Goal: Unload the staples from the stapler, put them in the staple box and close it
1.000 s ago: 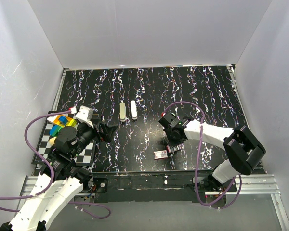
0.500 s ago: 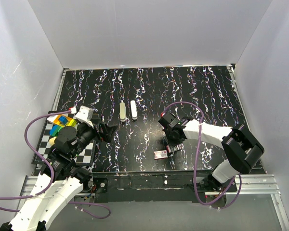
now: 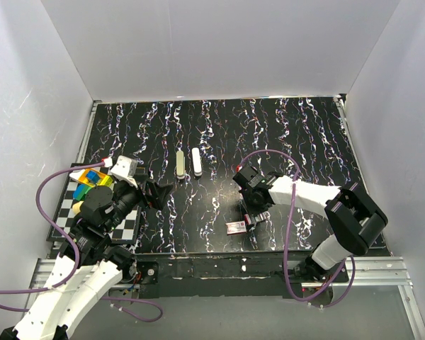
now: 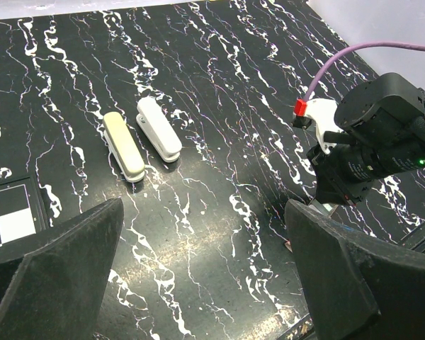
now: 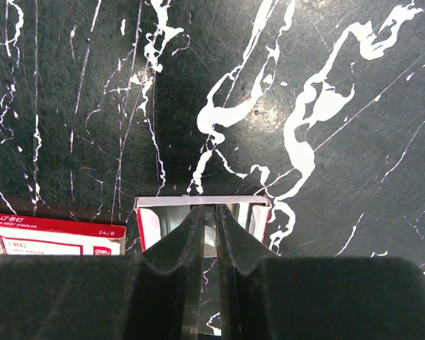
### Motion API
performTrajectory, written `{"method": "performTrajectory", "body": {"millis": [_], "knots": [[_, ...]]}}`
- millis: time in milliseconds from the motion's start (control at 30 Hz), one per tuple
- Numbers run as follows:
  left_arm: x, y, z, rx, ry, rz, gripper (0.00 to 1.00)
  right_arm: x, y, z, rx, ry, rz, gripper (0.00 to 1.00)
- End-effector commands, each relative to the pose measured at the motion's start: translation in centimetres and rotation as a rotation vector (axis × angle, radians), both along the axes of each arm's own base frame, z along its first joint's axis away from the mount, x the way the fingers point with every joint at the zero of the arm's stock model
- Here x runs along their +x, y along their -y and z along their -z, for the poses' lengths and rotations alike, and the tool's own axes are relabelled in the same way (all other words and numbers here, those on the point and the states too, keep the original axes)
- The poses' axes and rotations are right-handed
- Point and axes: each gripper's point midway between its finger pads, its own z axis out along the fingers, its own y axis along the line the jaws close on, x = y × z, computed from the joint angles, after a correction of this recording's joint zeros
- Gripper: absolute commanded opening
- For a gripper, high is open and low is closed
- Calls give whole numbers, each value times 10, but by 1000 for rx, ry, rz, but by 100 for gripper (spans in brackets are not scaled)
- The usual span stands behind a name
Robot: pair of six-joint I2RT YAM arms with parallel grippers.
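Note:
A beige stapler (image 3: 180, 164) and a white stapler (image 3: 196, 161) lie side by side at mid-table, also in the left wrist view as the beige stapler (image 4: 123, 146) and the white stapler (image 4: 159, 128). My right gripper (image 3: 253, 212) points down into the open tray (image 5: 198, 201) of a red-and-white staple box near the front edge. Its fingers (image 5: 191, 230) are nearly together, and the right gripper (image 5: 210, 212) is shut on a shiny strip of staples (image 5: 211, 239). My left gripper (image 3: 158, 193) hovers open and empty to the left of the staplers, its fingers (image 4: 53, 248) wide apart.
The box's sleeve (image 5: 53, 234), marked 24/8, lies just left of the tray and shows in the top view as the sleeve (image 3: 235, 227). A checkered board (image 3: 131, 227) with coloured blocks (image 3: 92, 185) sits at the left edge. White walls enclose the black marbled table (image 3: 283, 134).
The right arm's elbow has drifted slightly left while its gripper stays over the tray. The left arm has not moved.

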Motion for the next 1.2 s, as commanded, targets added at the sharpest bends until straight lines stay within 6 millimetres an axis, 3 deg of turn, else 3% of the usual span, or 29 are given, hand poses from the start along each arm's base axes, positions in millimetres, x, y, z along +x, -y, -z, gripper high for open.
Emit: {"method": "performTrajectory", "body": {"millis": [0,433,1167], "knots": [[3,-3,3,13,-8,-16,98,1,-1,5,7,-5,21,18],[3,-3,3,13,-8,-16,98,3,-2,4,15,1,20,1],[2,-2,3,13,-10,-13,98,25,-9,-17,47,108,58,1]]}}
